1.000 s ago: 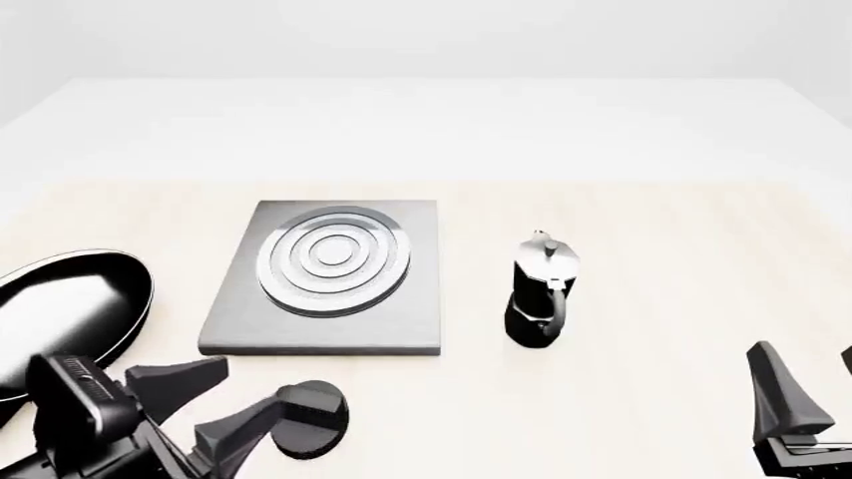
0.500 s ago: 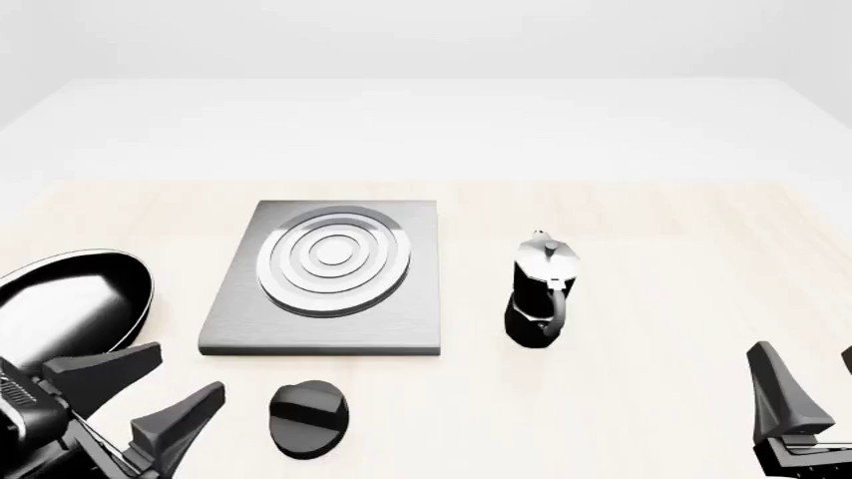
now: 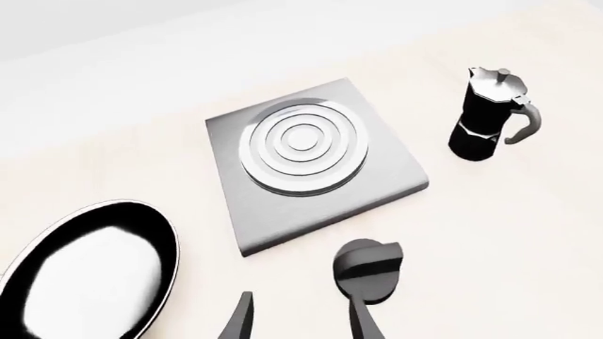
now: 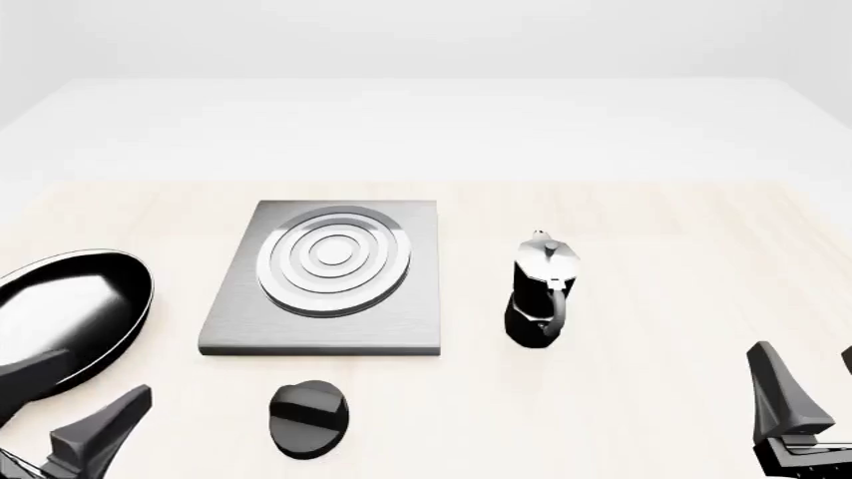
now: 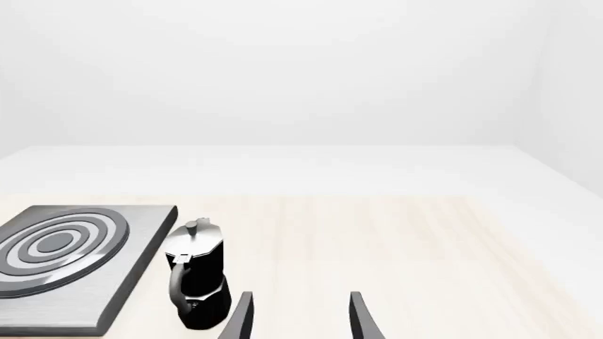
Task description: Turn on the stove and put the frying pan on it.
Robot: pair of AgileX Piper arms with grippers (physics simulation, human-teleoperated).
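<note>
Front view: left gripper (image 4: 67, 404) jaws spread beside the frying pan (image 4: 67, 309), holding nothing; right gripper (image 4: 805, 399) jaws likewise apart.

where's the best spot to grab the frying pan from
Probably the near rim of the frying pan, taken from above by the left end effector, whose open fingers are already closest. The rim is thin enough to pinch, and no handle shows in these views, so that grip can't be judged.

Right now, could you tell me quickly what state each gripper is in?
Left gripper: open, holding nothing, near the frying pan.
Right gripper: open, holding nothing, well away from the moka pot.
</note>
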